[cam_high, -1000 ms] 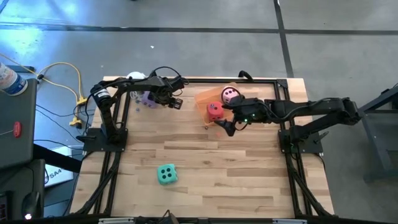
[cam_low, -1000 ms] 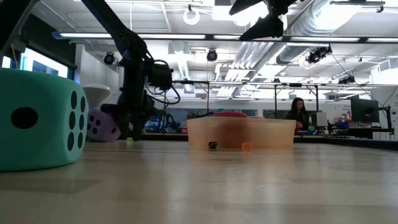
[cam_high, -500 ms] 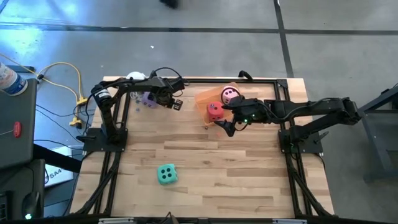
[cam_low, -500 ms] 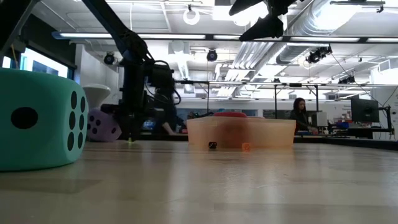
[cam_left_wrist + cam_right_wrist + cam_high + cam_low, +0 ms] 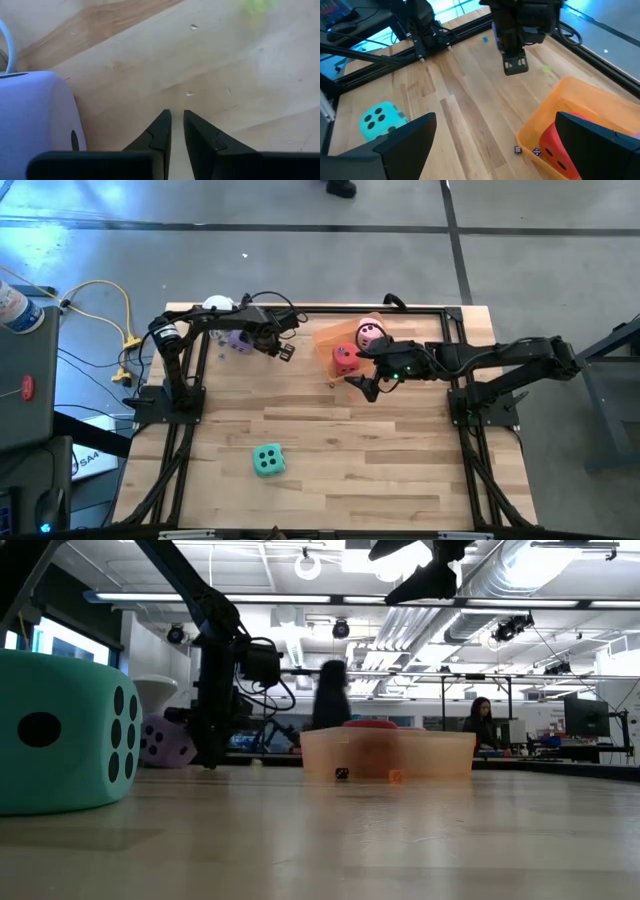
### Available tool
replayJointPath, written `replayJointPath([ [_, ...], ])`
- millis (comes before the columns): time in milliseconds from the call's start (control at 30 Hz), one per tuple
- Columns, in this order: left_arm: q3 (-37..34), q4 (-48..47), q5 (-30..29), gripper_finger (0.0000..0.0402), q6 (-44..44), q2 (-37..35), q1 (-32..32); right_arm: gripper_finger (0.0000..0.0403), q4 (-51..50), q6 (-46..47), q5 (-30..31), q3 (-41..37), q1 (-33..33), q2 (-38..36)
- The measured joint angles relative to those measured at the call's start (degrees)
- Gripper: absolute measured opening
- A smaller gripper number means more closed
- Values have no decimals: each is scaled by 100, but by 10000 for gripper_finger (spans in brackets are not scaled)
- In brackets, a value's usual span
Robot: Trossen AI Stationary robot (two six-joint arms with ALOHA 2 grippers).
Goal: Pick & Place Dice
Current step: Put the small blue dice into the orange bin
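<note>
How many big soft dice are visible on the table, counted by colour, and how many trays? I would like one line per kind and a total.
Green-teal die: 1
Purple die: 1
Pink die: 1
Red die: 1
Orange tray: 1
Total: 5 things, 4 dice and 1 tray

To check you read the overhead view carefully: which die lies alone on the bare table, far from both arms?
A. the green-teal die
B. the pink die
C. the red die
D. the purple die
A: the green-teal die sits alone on the wood, away from the orange tray and both arms.
</note>
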Motion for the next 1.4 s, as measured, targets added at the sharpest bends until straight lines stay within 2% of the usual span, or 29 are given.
replayJointPath([
  [300, 4, -37, -84, 44, -17, -44, -129, 400, -2, 141, 12, 0, 122, -2],
  [467, -15, 70, -365, 45, 181, -287, -363, 400, -2, 238, 11, 0, 131, -2],
  [767, -11, 143, -432, 45, 452, -1227, -743, 400, 0, 254, 10, 0, 131, -2],
  [1067, -2, 16, -487, 45, 457, -2277, -1486, 400, 6, 228, 172, 0, 131, -2],
  [1300, 0, -646, -536, 45, 470, -2810, -1800, 400, 48, 9, 185, 0, 129, -2],
  [1400, 0, -1007, -804, 45, 469, -2933, -1861, 400, 57, -54, 185, 0, 129, -2],
])
